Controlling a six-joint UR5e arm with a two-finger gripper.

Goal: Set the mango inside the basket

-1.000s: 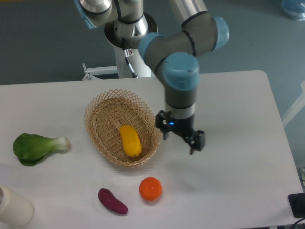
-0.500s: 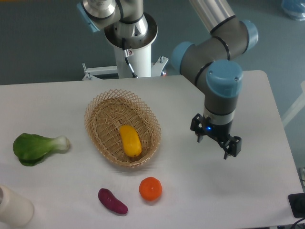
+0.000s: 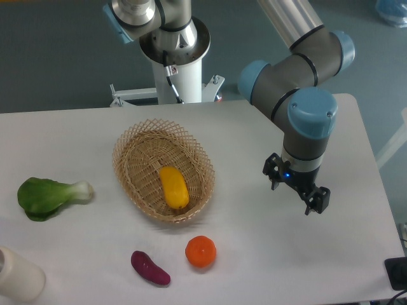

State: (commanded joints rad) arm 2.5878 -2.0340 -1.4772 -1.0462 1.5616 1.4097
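The gripper (image 3: pixel 297 193) hangs over the right half of the tabletop (image 3: pixel 267 254), its two fingers (image 3: pixel 317 201) spread apart with nothing between them, well clear of every object. Compared with the picture a second ago, it has travelled from just beside the basket's right rim out toward the right edge of the tabletop, and over the last half second it has crept a little further right and nearer the front edge; the arm's blue-capped wrist joint (image 3: pixel 311 114) has swung along with it, uncovering the white pedestal (image 3: pixel 181 73) behind the far edge. Nothing else has shifted between the pictures. The mango (image 3: pixel 173 187) lies inside the basket (image 3: pixel 163 169), on its floor in the half nearer the front edge, where it already lay a second ago. Its long axis runs roughly from the far edge toward the front edge, tilted slightly so that the nearer end points a little to the right; it lies at an angle to the long axis of the oval basket. In front of the basket, toward the front edge, sit an orange (image 3: pixel 201 251) and, to its left, a purple oblong vegetable (image 3: pixel 150 267), the two near each other but apart. A green leafy bok choy (image 3: pixel 49 196) lies by the left edge, and a cream-coloured cylinder (image 3: pixel 18 277) stands at the front left corner.
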